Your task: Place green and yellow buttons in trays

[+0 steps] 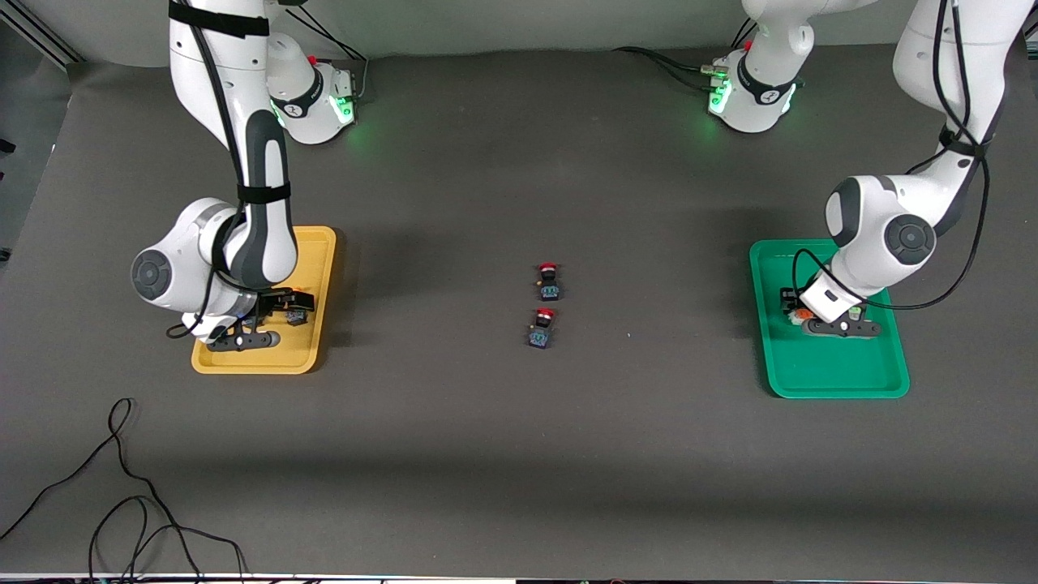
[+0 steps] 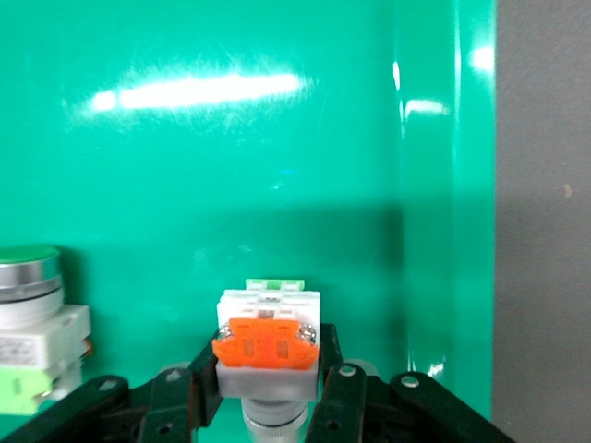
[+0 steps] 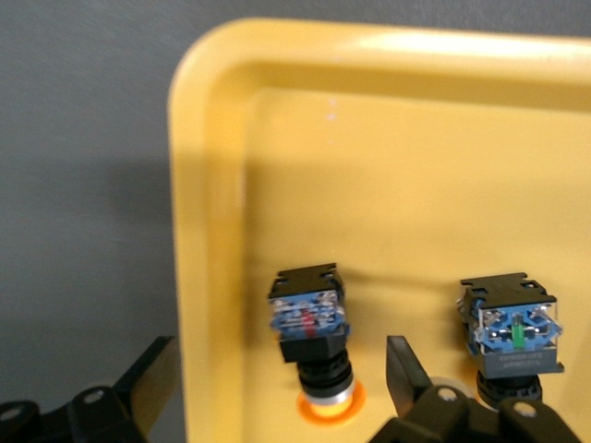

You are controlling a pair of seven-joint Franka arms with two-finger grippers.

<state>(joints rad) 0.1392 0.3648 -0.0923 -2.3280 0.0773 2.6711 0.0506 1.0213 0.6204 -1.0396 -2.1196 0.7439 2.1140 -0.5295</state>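
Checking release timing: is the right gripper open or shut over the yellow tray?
Open. The right gripper has its fingers spread either side of a yellow button resting in the yellow tray.

Cut off at the lower-left edge of the left wrist view: green-capped white blocky plastic switch [image 2: 28,323]. Hidden in the front view, mostly under the right arm's wrist at centre left: yellow rectangular plastic tray's [image 1: 318,268] contents.
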